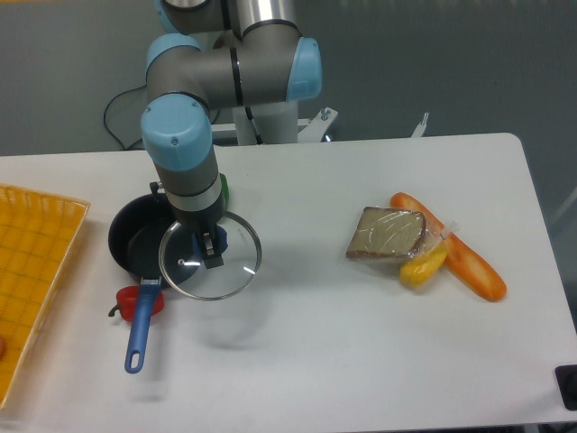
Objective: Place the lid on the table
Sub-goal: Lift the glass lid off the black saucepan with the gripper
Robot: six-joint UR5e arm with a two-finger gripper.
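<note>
The lid (pixel 230 271) is a round clear glass disc with a thin silver rim. It hangs level a little above the white table (pixel 325 361), and its faint shadow falls on the tabletop below and to the right. My gripper (pixel 210 248) comes straight down onto the lid's centre and is shut on its knob, which the fingers hide. The lid's left edge overlaps the right rim of the dark saucepan (pixel 135 239) in this view.
The saucepan's blue handle (pixel 140 336) points toward the front edge, beside a red vegetable (pixel 135 302). A green item (pixel 224 189) sits behind my wrist. An orange-yellow gridded tray (pixel 36 262) stands at the left. Wrapped bread (pixel 388 233), a yellow item (pixel 422 268) and a carrot (pixel 464 262) lie at the right.
</note>
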